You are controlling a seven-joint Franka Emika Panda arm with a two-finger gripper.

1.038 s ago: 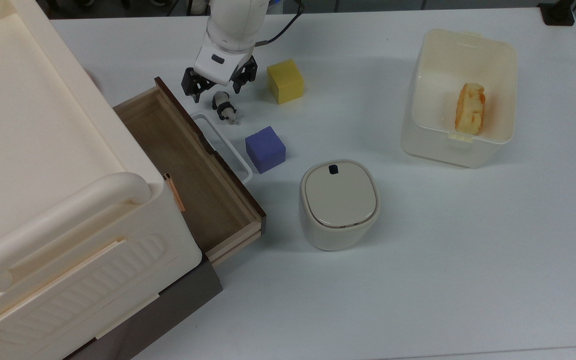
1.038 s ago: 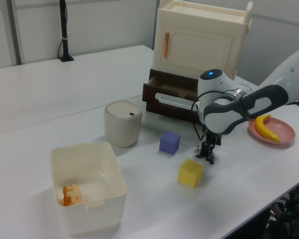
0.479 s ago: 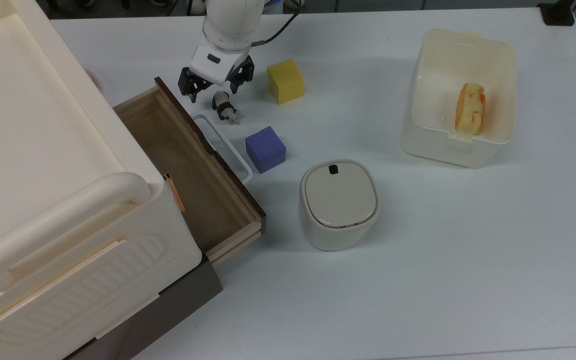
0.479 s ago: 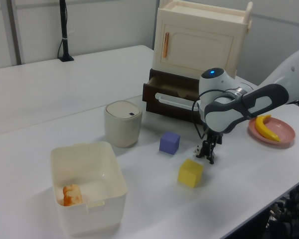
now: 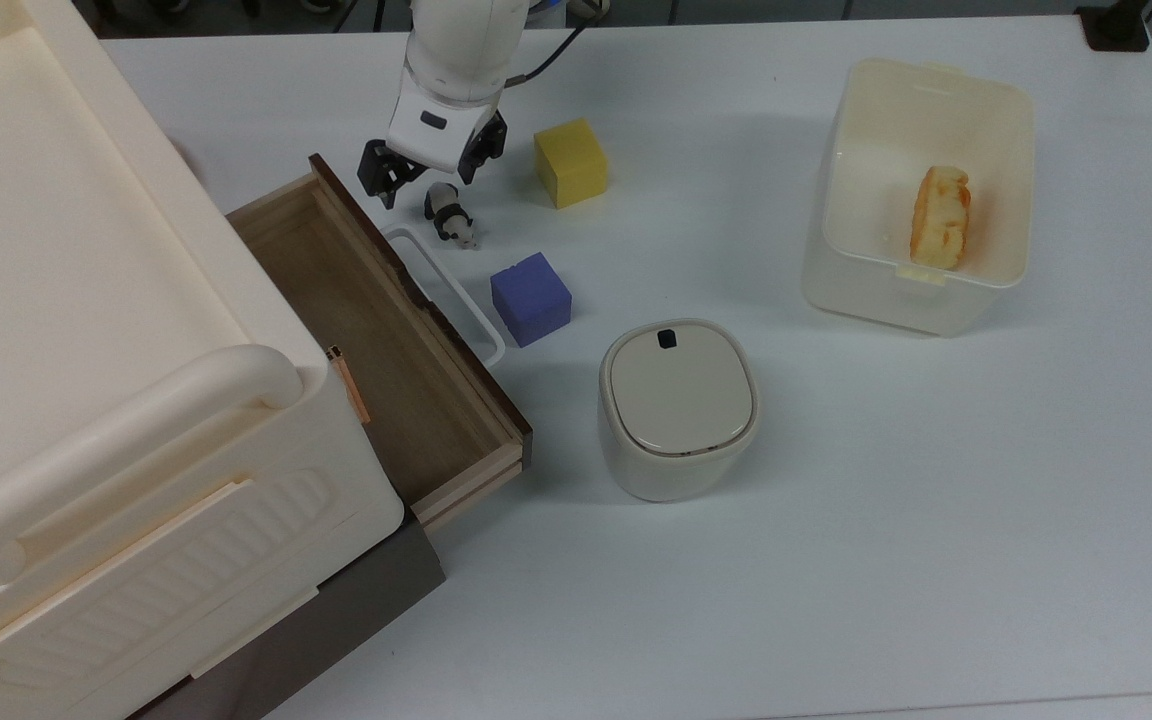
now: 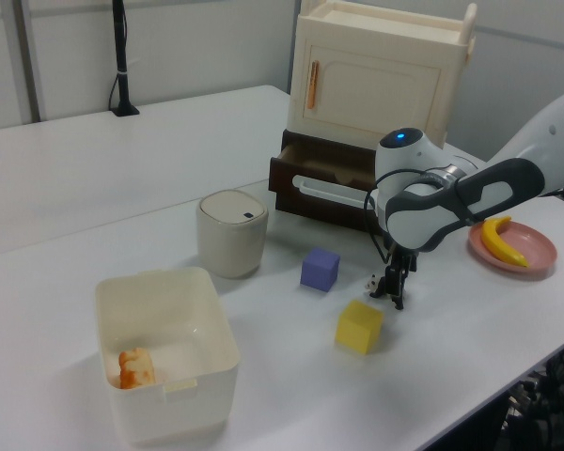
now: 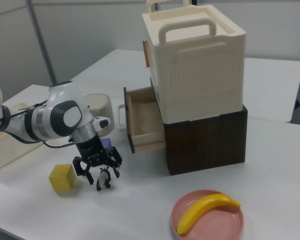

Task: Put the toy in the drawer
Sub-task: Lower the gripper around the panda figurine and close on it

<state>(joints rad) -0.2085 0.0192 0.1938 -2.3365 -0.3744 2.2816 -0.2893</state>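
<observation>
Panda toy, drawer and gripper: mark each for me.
panda toy (image 5: 450,215), top view, on its body.
drawer (image 5: 376,345), top view, on its bare brown floor.
gripper (image 7: 97,168), right view, midway between its open fingertips.

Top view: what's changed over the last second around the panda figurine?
The gripper barely moved, staying close to the small black-and-white panda figurine. Its fingers are open and hold nothing. The panda lies in the same spot on the white table. The pulled-out light-wood drawer, yellow cube and blue-purple cube are unchanged.
</observation>
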